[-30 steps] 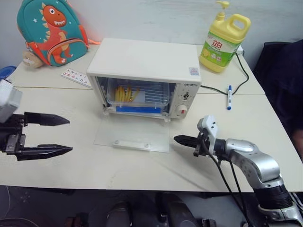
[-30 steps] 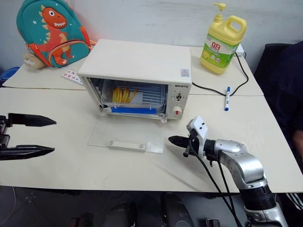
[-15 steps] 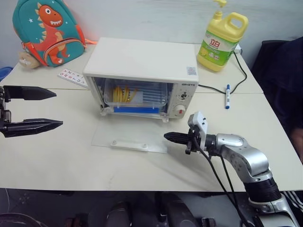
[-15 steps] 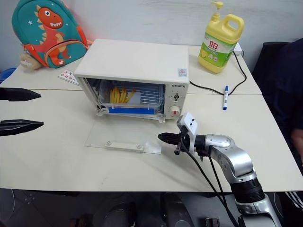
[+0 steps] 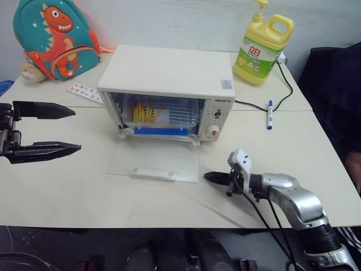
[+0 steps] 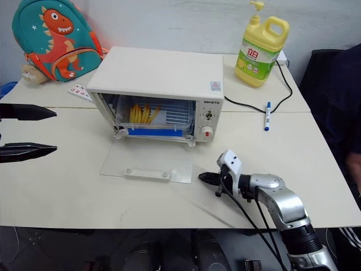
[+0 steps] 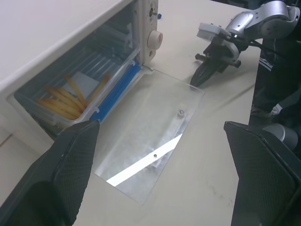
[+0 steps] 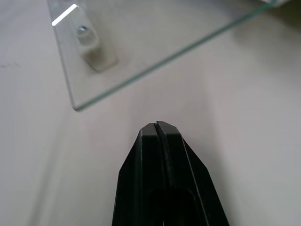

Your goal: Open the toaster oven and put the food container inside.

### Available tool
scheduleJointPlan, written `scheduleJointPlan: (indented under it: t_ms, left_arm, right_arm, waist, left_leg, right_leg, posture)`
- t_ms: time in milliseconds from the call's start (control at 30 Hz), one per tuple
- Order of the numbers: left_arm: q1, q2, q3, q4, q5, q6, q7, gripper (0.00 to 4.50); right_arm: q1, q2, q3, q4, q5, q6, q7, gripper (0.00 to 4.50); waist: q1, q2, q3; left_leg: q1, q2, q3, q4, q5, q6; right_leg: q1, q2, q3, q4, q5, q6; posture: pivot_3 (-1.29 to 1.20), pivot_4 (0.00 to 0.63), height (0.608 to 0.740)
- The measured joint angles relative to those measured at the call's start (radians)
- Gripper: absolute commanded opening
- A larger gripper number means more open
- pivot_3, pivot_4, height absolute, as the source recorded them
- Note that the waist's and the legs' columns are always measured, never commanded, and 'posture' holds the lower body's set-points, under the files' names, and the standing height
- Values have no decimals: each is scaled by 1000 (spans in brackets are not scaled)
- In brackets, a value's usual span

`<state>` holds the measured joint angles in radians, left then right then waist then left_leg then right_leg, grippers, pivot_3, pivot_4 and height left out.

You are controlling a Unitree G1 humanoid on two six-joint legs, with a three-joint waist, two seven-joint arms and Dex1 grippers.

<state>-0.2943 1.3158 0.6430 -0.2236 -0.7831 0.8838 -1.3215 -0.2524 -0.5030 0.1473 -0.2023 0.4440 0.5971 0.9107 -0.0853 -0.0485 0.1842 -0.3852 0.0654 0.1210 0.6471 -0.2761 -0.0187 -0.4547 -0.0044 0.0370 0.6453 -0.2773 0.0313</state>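
Retreating right pincer (image 5: 210, 177) — door (image 5: 153, 162) cleared

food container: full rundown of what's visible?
The food container is a clear rectangular plastic box with a blue clip strip along its front edge. Yellow food strips and a white label show through the wall. It sits level inside the toaster oven, behind the open, flat-lying glass door. Neither gripper touches it.

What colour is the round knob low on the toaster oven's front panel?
White, the lower round knob on the cream-white boxy toaster oven; the left eye view shows it best.
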Motion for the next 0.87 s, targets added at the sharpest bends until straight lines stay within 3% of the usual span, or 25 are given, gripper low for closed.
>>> scheduleJointPlan:
  t_ms: [133,233,433,633,733,867]
  left_arm:
    - [-13,0,-28,7,1,-21,1,4483]
    - [-13,0,-34,28,4,-33,0,4500]
    - [10,0,-18,42,19,-39,-2,4500]
    - [96,0,72,77,85,-52,-27,4500]
    - [137,0,134,91,120,-56,-44,4500]
    - [169,0,183,104,146,-59,-67,4500]
  right_arm:
    - [-79,55,2,-5,41,39,-9,0]
    - [-162,62,-33,-4,95,79,-12,567]
    - [-303,-79,-205,-4,230,182,36,2492]
    - [-347,-356,-290,54,271,207,204,4464]
    - [-348,-450,-341,117,264,186,267,4464]
    - [-334,-489,-357,141,272,186,329,4464]
  waist:
    - [-1,0,0]
    - [2,0,0]
    - [10,0,0]
    - [10,2,1]
    - [2,1,1]
    - [-1,2,1]
  left_leg:
    - [0,0,1,1,1,1]
    - [-1,0,1,0,1,1]
    - [-5,-1,2,0,-1,1]
    - [-5,-1,3,-1,-2,2]
    - [-4,-1,3,0,-2,2]
    - [-3,0,3,0,-2,2]
  right_leg:
    - [-1,0,1,0,0,0]
    - [-2,-1,1,0,0,0]
    - [-6,-2,1,0,1,1]
    - [-7,-1,1,0,0,1]
    - [-6,-1,2,0,-1,1]
    - [-6,-1,3,1,-1,1]
  posture:
    - [0,150,740]
    - [0,150,740]
    - [0,150,740]
    - [0,150,740]
    - [0,150,740]
    - [0,150,740]
